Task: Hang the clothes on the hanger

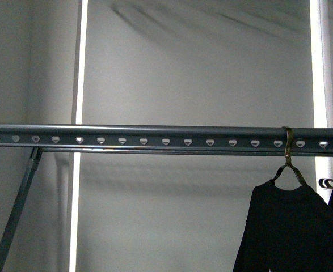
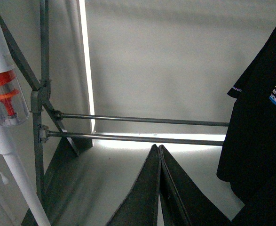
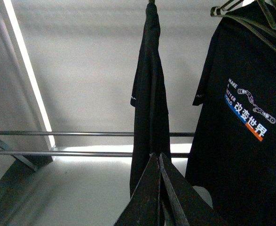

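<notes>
The hanger (image 1: pixel 155 136) is a grey rail with pale heart-shaped holes, running across the whole front view. Near its right end the clothes (image 1: pixel 285 226), a plain black garment, hang from it by a brass hook (image 1: pixel 288 148). The right wrist view shows the clothes (image 3: pixel 149 94) edge-on, hanging straight down. My right gripper (image 3: pixel 157 154) is shut and empty, its tips close to the garment's lower part. My left gripper (image 2: pixel 157 147) is shut and empty too, well to one side of the hanging fabric. Neither gripper appears in the front view.
A second black T-shirt (image 3: pixel 241 122) with a coloured print hangs beside the clothes; its silvery hook (image 1: pixel 332 182) is at the front view's right edge. Two thin lower rack bars (image 2: pixel 138 137) cross behind. A white and red stick vacuum (image 2: pixel 1 99) leans by the rack post (image 2: pixel 43 70).
</notes>
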Controlling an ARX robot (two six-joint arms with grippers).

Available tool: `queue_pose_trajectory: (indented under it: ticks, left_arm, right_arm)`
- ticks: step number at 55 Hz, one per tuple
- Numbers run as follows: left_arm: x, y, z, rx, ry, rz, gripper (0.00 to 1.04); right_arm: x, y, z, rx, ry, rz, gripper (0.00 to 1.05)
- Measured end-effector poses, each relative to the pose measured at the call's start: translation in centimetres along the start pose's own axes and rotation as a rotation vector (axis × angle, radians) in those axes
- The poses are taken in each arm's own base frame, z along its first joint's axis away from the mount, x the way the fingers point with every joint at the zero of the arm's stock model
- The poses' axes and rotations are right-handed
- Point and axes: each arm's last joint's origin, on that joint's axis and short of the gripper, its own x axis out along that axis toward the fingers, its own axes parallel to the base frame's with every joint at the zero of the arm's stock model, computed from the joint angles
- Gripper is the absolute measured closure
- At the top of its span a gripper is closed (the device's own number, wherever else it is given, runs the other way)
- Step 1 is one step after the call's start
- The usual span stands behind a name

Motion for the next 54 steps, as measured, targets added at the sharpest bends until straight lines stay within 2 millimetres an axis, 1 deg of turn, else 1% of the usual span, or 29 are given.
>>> queue_pose_trajectory:
  ticks: [4, 13, 15, 16, 18, 21, 24, 25, 31, 34, 36, 42, 44, 45, 47, 51, 54]
  left_arm:
    - [0.0, 0.0, 0.0, 0.0, 0.0, 0.0, 1.01]
    - [0.0, 0.0, 0.0, 0.0, 0.0, 0.0, 1.01]
    - [0.0, 0.0, 0.0, 0.0, 0.0, 0.0, 0.98]
    - [0.0, 0.0, 0.0, 0.0, 0.0, 0.0, 0.94]
    - [0.0, 0.0, 0.0, 0.0, 0.0, 0.0, 0.89]
    - [0.0, 0.0, -0.01, 0.0, 0.0, 0.0, 0.77]
    - [0.0, 0.0, -0.01, 0.0, 0.0, 0.0, 0.66]
    - [0.0, 0.0, -0.01, 0.0, 0.0, 0.0, 0.64]
    - [0.0, 0.0, -0.01, 0.0, 0.0, 0.0, 0.42]
    - [0.0, 0.0, -0.01, 0.0, 0.0, 0.0, 0.35]
    - [0.0, 0.0, -0.01, 0.0, 0.0, 0.0, 0.28]
    - [0.0, 0.0, -0.01, 0.0, 0.0, 0.0, 0.12]
    - [0.0, 0.0, -0.01, 0.0, 0.0, 0.0, 0.05]
    - [0.0, 0.0, -0.01, 0.0, 0.0, 0.0, 0.05]
    - [0.0, 0.0, -0.01, 0.0, 0.0, 0.0, 0.07]
    - [0.0, 0.0, -0.01, 0.0, 0.0, 0.0, 0.07]
    - [0.0, 0.0, -0.01, 0.0, 0.0, 0.0, 0.07]
  right_arm:
    - [0.04, 0.0, -0.72, 0.0, 0.009, 0.0, 1.02]
    - [0.04, 0.0, -0.72, 0.0, 0.009, 0.001, 1.02]
    - [0.04, 0.0, -0.72, 0.0, 0.008, 0.0, 1.02]
    - [0.04, 0.0, -0.72, -0.002, 0.008, 0.0, 1.01]
    - [0.04, 0.0, -0.72, -0.001, 0.008, 0.001, 0.96]
    - [0.04, 0.0, -0.72, -0.001, 0.008, 0.0, 0.84]
    - [0.04, 0.0, -0.72, -0.001, 0.008, 0.0, 0.73]
    - [0.04, 0.0, -0.72, -0.001, 0.008, 0.0, 0.71]
    - [0.04, 0.0, -0.72, -0.001, 0.008, 0.001, 0.5]
    - [0.04, 0.0, -0.72, -0.001, 0.008, 0.0, 0.43]
    - [0.04, 0.0, -0.72, -0.001, 0.008, 0.0, 0.36]
    - [0.04, 0.0, -0.72, -0.001, 0.008, 0.0, 0.2]
    - [0.04, 0.0, -0.72, -0.001, 0.008, 0.0, 0.13]
    - [0.04, 0.0, -0.72, -0.001, 0.008, 0.0, 0.08]
    - [0.04, 0.0, -0.72, 0.0, 0.008, 0.0, 0.05]
    - [0.04, 0.0, -0.72, -0.001, 0.008, 0.0, 0.08]
    - [0.04, 0.0, -0.72, -0.001, 0.008, 0.001, 0.08]
